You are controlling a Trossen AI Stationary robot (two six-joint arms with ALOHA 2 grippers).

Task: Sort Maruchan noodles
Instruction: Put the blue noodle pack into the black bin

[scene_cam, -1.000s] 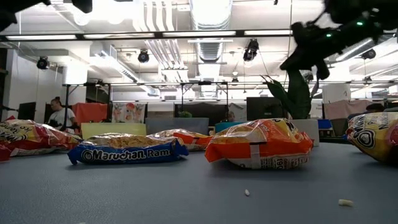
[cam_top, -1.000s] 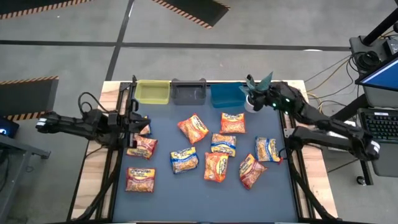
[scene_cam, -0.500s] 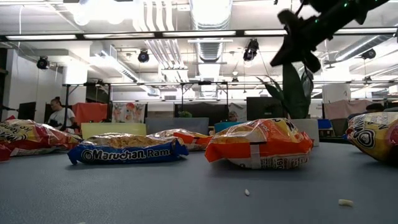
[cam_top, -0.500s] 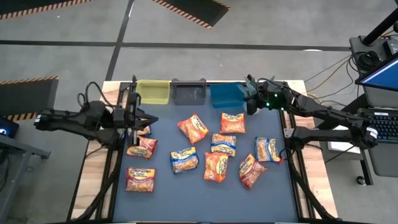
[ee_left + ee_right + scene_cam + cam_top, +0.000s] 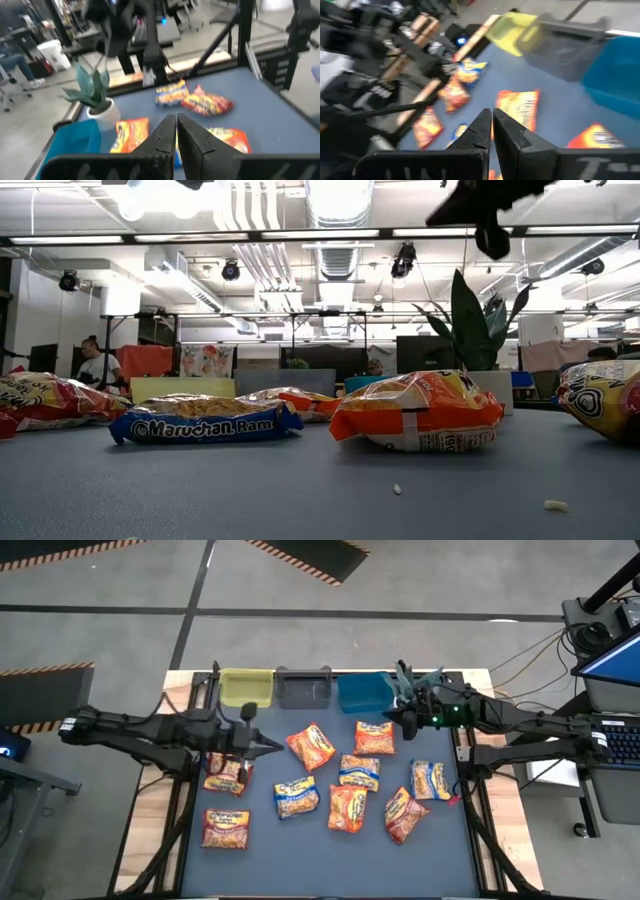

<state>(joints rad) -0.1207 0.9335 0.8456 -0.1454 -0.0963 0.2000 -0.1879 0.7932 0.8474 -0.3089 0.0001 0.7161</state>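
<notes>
Several Maruchan packets lie flat on the blue-grey mat: orange ones [image 5: 310,747] [image 5: 374,737] [image 5: 347,808], yellow-and-blue ones [image 5: 359,771] [image 5: 297,797], red ones [image 5: 228,774] [image 5: 226,828] [image 5: 405,815]. My left gripper [image 5: 275,747] [image 5: 176,122] hovers shut in the air just left of the orange packet [image 5: 310,747]. My right gripper [image 5: 393,720] [image 5: 492,117] hovers shut above the mat beside the far orange packet [image 5: 517,107], near the blue bin. Neither holds anything.
Three bins line the far edge: yellow-green [image 5: 246,689], grey [image 5: 303,689], blue [image 5: 366,692]. A potted plant [image 5: 413,690] stands at the blue bin's right end, close to my right arm. Another packet [image 5: 431,780] lies near the right edge. Bare mat lies along the near edge.
My left gripper has travelled from the table's left edge toward the middle, still moving beside the orange packet. My right gripper has swung from the plant at the far right corner leftward and nearer, over the mat. No packet has moved.
</notes>
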